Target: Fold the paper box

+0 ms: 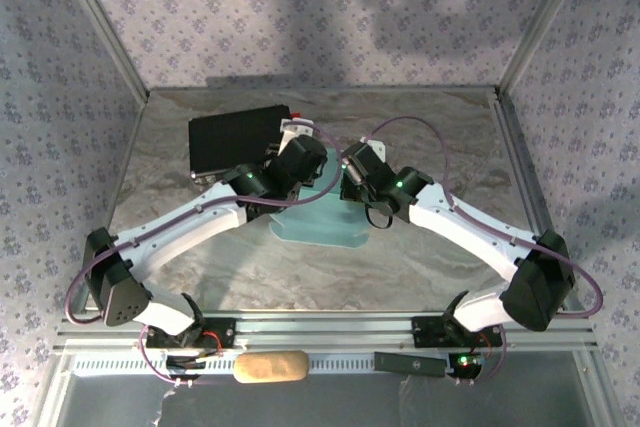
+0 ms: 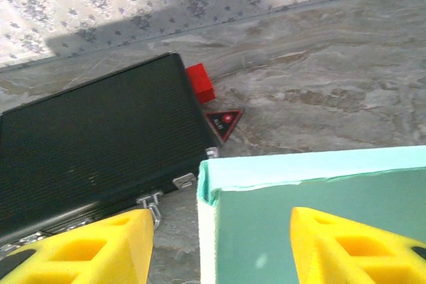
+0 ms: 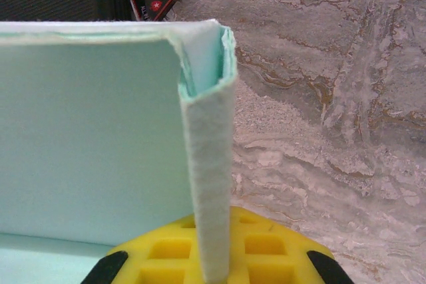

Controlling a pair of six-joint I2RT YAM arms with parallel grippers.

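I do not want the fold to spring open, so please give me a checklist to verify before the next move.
1. The right gripper is shut on a raised wall of the paper box: ok.
2. The left gripper is open, one finger on each side of the box corner: ok.
3. The gripped wall stands upright: ok.
4. The black case is apart from the box: cannot tell.
5. Every flap is folded: cannot tell.

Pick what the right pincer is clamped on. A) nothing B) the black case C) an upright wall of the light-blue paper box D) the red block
C: in the right wrist view, the right pincer pinches a folded upright wall of the paper box.
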